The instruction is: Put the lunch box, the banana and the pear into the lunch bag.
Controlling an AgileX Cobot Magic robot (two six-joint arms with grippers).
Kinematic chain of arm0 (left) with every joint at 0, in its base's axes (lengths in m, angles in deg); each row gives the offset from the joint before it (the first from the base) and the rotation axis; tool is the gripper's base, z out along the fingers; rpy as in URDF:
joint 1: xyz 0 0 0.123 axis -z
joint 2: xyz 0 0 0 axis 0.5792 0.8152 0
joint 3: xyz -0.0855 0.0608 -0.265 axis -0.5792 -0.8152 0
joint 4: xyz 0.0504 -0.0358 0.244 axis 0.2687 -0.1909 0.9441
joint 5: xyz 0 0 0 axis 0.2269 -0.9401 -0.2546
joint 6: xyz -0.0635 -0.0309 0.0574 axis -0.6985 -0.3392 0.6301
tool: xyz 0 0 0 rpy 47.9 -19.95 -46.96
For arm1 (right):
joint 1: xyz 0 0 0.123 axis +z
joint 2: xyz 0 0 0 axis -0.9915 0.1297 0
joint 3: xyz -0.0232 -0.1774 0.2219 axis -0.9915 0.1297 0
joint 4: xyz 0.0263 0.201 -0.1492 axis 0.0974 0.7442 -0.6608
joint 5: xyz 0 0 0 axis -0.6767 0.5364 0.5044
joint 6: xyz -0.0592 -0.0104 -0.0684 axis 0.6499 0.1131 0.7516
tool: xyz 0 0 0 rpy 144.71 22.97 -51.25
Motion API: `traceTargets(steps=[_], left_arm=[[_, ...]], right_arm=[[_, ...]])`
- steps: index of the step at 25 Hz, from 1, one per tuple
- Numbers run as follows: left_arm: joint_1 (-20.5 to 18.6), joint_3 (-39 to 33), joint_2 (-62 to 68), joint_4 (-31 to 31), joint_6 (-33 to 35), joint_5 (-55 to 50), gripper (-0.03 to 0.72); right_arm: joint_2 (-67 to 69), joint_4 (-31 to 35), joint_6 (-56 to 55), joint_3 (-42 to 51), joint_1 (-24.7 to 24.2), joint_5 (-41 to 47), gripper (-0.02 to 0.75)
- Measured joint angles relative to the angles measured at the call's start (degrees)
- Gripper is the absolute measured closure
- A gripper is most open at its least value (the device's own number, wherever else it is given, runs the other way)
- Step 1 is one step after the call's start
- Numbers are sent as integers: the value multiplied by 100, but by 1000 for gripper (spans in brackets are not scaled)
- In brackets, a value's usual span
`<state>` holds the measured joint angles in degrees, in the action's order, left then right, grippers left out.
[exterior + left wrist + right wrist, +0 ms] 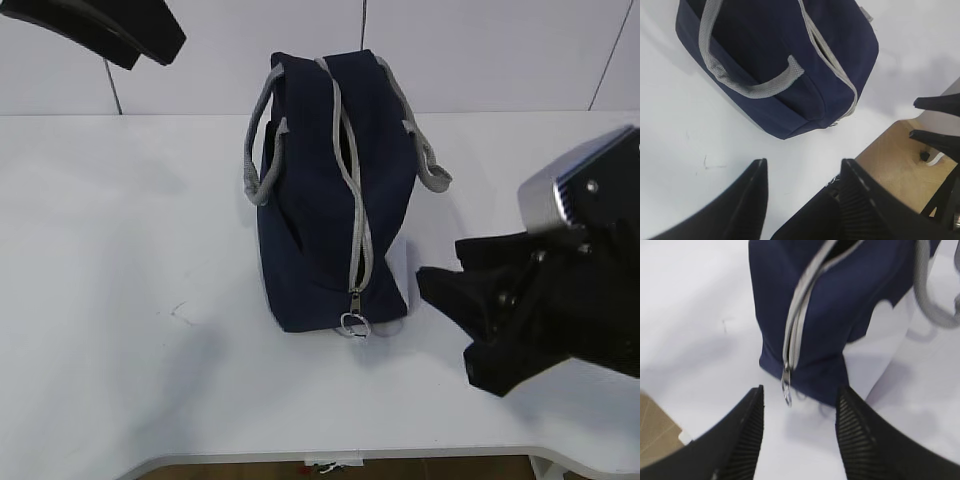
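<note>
Right wrist view showed the right end effector released, its jaws spread before the ring pull of the navy-blue fabric lunch bag standing on the white worktop; the left end effector likewise hung released.

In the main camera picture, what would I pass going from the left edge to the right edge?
Left gripper in the top corner → lunch bag standing on the white table → ring pull at the zipper's near end → open right gripper.
</note>
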<state>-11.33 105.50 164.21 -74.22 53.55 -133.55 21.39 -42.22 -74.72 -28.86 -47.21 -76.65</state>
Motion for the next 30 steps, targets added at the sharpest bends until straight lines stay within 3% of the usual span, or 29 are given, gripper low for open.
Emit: traceTargets(steps=[14, 30], left_arm=[[0, 0, 0, 152, 0, -2, 335], [0, 0, 0, 154, 0, -2, 336]], right_arm=[[916, 0, -361, 210, 0, -478, 355], [2968, -30, -642, 198, 0, -2773, 428]])
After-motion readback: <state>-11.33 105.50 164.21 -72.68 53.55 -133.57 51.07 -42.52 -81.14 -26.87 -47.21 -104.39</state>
